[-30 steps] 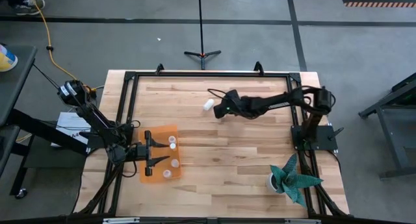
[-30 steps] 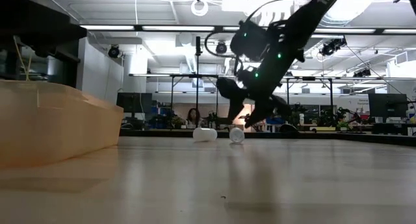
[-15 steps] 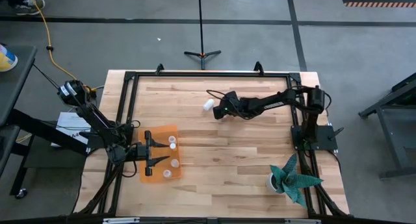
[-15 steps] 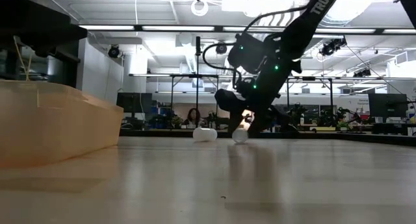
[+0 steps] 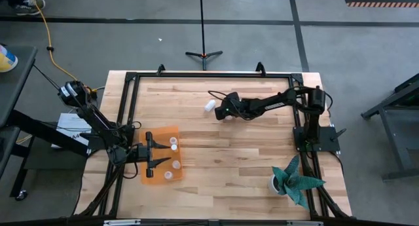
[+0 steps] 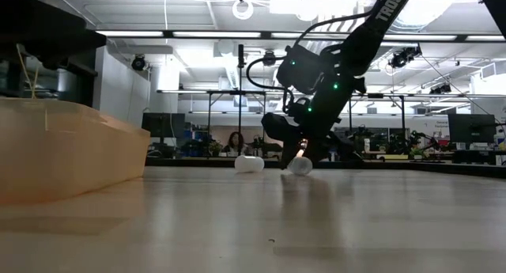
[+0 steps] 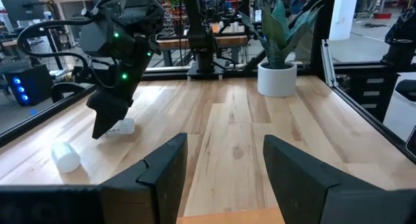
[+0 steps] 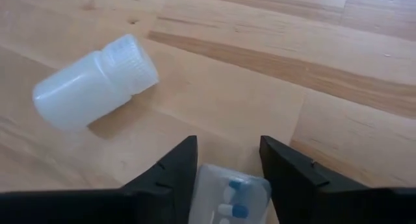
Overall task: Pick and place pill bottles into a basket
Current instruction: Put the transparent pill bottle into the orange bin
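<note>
Where the high view looks straight down, the right gripper (image 5: 220, 112) is lowered near the far edge of the table (image 5: 222, 160), about midway along it, with a white pill bottle (image 5: 209, 105) lying just beside it. The basket (image 5: 161, 162) sits near the left edge, holding four bottles (image 5: 173, 145); the left gripper (image 5: 153, 155) hangs over the basket with its fingers apart and nothing between them, waiting. A potted plant (image 5: 294, 180) stands near the right front corner.

In the low view, the right gripper (image 6: 294, 156) reaches down to the surface around a second bottle (image 6: 300, 166), and the white bottle (image 6: 248, 164) lies on its side just beside it. The basket wall (image 6: 71, 150) is well apart from both.

In the left wrist view, the left fingers (image 7: 166, 169) stand spread, and across the table the right gripper (image 7: 107, 123) leans down over a bottle (image 7: 121, 127), another (image 7: 65, 157) lying near it.

In the right wrist view, a pale bottle with blue and white pills inside (image 8: 227, 197) sits between the right fingers (image 8: 174, 169), which flank its sides. Contact cannot be confirmed, so the hold is judged unfinished. The white bottle (image 8: 94, 83) lies tipped over beyond, presumably left for a later pick.
</note>
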Controlling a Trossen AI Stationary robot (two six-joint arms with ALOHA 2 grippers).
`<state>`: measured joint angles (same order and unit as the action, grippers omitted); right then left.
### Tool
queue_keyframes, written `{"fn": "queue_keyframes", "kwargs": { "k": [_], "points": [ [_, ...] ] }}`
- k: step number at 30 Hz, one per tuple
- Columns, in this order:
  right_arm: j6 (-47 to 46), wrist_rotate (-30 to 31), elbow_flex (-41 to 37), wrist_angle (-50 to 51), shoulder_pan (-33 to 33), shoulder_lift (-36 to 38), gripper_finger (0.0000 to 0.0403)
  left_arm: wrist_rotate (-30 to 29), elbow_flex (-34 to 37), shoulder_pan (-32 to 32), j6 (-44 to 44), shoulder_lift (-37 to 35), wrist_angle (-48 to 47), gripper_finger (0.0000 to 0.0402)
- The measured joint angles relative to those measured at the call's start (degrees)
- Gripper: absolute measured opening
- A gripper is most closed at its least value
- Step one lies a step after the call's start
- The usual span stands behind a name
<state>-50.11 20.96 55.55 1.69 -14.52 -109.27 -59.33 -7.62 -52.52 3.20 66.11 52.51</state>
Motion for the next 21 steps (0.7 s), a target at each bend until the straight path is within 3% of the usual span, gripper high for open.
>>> {"fn": "queue_keyframes", "kwargs": {
  "k": [8,14,18,21],
  "points": [
    [0.51,-0.54,-0.04,-0.2,0.28,0.34,0.0142,-0.02,0.0,-0.01,0.07,0.0,0.02,0.0237],
    [6.69,-0.42,-0.22,-5.89,3.08,4.7,0.0136,-0.42,0.0,0.0,0.09,0.0,1.14,0.0237],
    [12.45,3.21,-0.22,-10.09,6.49,9.17,0.0138,-0.82,0.01,-0.02,0.08,0.01,3.02,0.0237],
    [20.63,7.86,-0.22,-20.09,10.21,11.73,0.0135,-3.17,0.02,0.56,0.08,0.02,5.57,0.0237]
  ]
}}
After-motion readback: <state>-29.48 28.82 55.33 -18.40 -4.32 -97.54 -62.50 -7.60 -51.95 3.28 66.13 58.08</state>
